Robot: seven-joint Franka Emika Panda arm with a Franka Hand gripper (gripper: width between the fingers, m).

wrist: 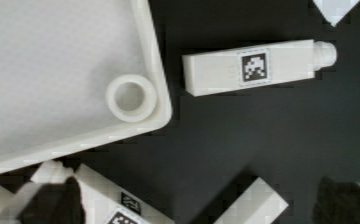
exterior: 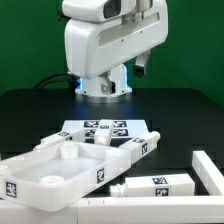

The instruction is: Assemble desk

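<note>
**Pincer spread over the panel corner, a leg close by**

On the exterior view's left, the tabletop panel (exterior: 45, 170) lies rim-up on the black desk (exterior: 30, 110). The marker board (exterior: 105, 128) lies behind it, in the middle. Toward the right, a leg (exterior: 155, 185) lies flat near the front edge. The arm (exterior: 105, 45) hangs high over the middle.

The step in hand looks like fetching a leg. To do it well, come straight down and take the leg across its narrow sides near the middle. Keep clear of the panel's rim, so the leg lifts level and can be turned upright for the socket.

The pincer's fingers show in the exterior view; it stands spread and pinches nothing. The wrist view looks down on the panel's corner socket (wrist: 129, 97). A tagged leg (wrist: 251, 68) lies just beside that corner, not touching it.
</note>
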